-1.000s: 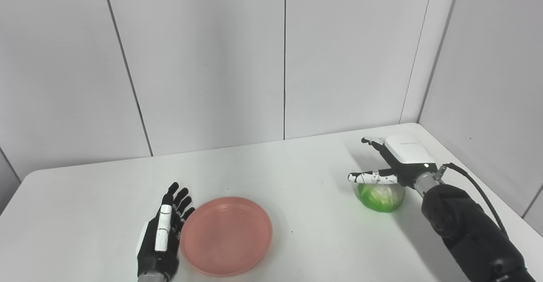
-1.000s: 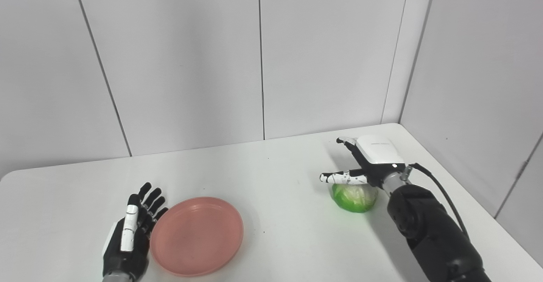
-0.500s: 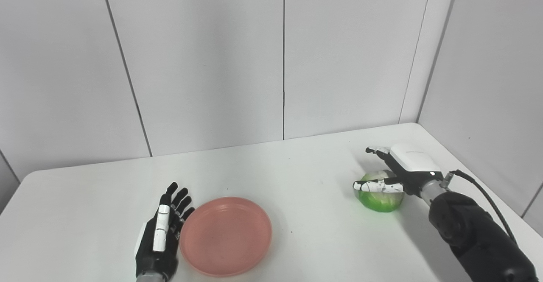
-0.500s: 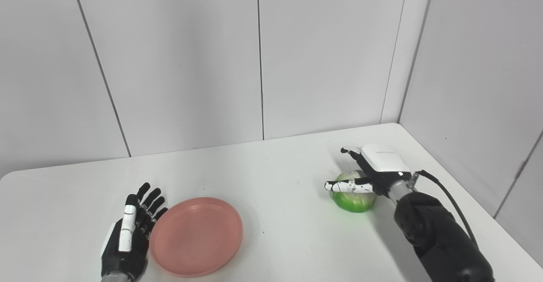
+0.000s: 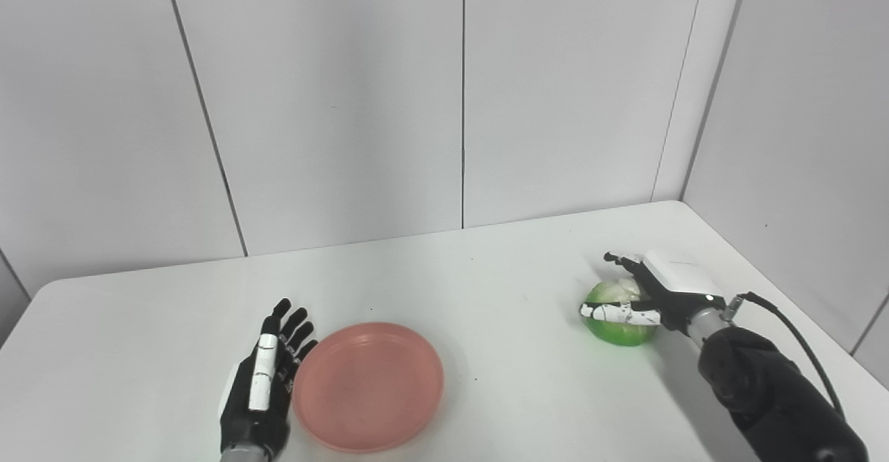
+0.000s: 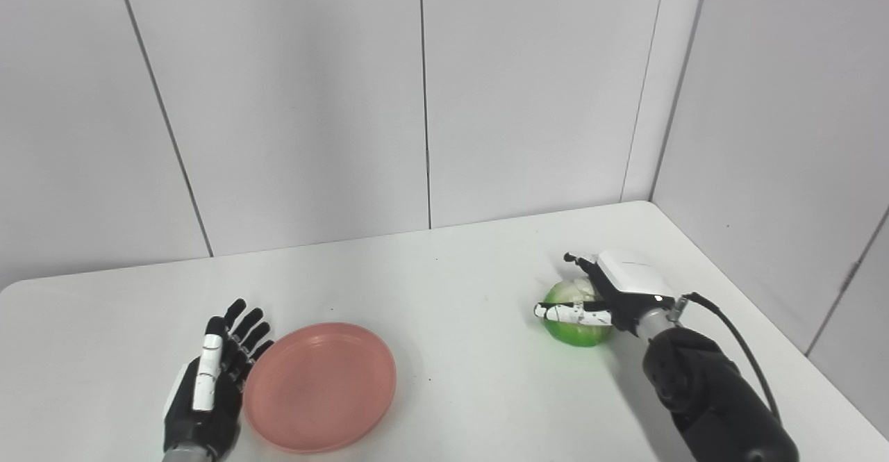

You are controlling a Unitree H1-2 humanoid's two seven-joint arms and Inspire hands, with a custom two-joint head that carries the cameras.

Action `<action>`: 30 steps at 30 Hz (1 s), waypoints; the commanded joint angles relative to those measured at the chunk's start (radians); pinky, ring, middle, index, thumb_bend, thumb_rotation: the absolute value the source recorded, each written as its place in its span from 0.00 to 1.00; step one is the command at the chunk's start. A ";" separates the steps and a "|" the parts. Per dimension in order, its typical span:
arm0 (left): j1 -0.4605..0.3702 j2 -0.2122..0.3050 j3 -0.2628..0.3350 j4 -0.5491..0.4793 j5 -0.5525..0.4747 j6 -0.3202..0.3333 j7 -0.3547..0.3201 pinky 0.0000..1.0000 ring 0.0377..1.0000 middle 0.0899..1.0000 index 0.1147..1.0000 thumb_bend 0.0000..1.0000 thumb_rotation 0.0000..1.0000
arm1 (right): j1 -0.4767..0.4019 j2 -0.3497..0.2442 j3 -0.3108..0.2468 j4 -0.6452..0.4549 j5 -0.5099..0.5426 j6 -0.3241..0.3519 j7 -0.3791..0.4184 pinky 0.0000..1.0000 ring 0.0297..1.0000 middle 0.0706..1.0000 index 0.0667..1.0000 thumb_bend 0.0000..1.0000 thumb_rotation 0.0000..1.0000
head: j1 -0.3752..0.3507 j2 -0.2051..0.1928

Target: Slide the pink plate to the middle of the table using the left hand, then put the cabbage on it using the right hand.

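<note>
Two hands rest over a white tabletop (image 5: 486,295) that fills the lower half of the frame, with pale wall panels (image 5: 333,101) behind it. At the lower left, the left hand (image 5: 260,385) is held on edge with its black fingers (image 5: 292,323) spread and pointing toward the top of the frame; it holds nothing. Its right edge sits just beside the left rim of the pink plate (image 5: 368,385), so close that contact cannot be told. The plate lies flat on the tabletop in the lower centre-left of the frame, with nothing on it.

At the right of the frame, the cabbage (image 5: 621,306), a round green-and-white ball, sits on the tabletop, well apart from the plate. The right hand (image 5: 656,292) is down around it: the white back of the hand lies at the cabbage's right side, the thumb crosses its near face, and the other fingers (image 6: 578,260) curve over its far top. The fingers are wrapped about the cabbage but not drawn tight, and whether they press on it cannot be told. The black right arm (image 5: 771,392) runs out toward the lower right corner, with a dark cable (image 5: 799,330) looping beside the wrist.
</note>
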 commanded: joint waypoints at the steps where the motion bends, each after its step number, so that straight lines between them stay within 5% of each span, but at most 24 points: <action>1: 0.010 0.001 0.000 -0.012 -0.002 0.035 0.008 0.92 0.93 0.91 0.91 0.84 0.82 | -0.022 -0.002 0.024 0.062 -0.006 -0.024 -0.021 0.65 0.78 0.82 0.82 0.91 0.87 | 0.001 0.001; 7: 0.016 0.002 0.001 -0.010 0.000 0.036 0.010 0.90 0.93 0.91 0.90 0.84 0.83 | -0.073 0.013 0.102 0.288 -0.010 -0.123 -0.165 0.56 0.71 0.77 0.75 0.88 0.69 | 0.005 0.007; 12: 0.019 0.002 -0.002 -0.006 0.000 0.031 0.003 0.90 0.93 0.92 0.91 0.84 0.83 | -0.097 0.023 0.155 0.389 -0.016 -0.138 -0.250 0.44 0.56 0.69 0.72 0.89 0.64 | 0.008 0.011; 17: 0.023 -0.001 -0.002 -0.010 -0.001 0.031 0.004 0.90 0.93 0.92 0.91 0.85 0.83 | -0.102 0.032 0.162 0.441 0.020 -0.171 -0.315 0.41 0.51 0.60 0.66 0.88 0.50 | 0.011 0.015; 20: 0.024 -0.002 -0.002 -0.012 -0.002 0.031 0.005 0.88 0.93 0.92 0.91 0.85 0.83 | -0.104 0.037 0.157 0.472 0.059 -0.207 -0.324 0.32 0.38 0.46 0.63 0.85 0.36 | 0.011 0.017; 28: 0.026 -0.011 0.001 -0.017 -0.010 0.039 0.007 0.90 0.92 0.91 0.90 0.84 0.83 | -0.093 0.029 0.168 0.465 0.097 -0.227 -0.325 0.22 0.27 0.34 0.54 0.83 0.21 | 0.014 0.019; 30: 0.027 -0.013 0.002 -0.018 -0.013 0.039 0.007 0.91 0.92 0.90 0.90 0.84 0.82 | -0.092 0.027 0.166 0.464 0.110 -0.234 -0.319 0.16 0.20 0.26 0.46 0.57 0.15 | 0.014 0.019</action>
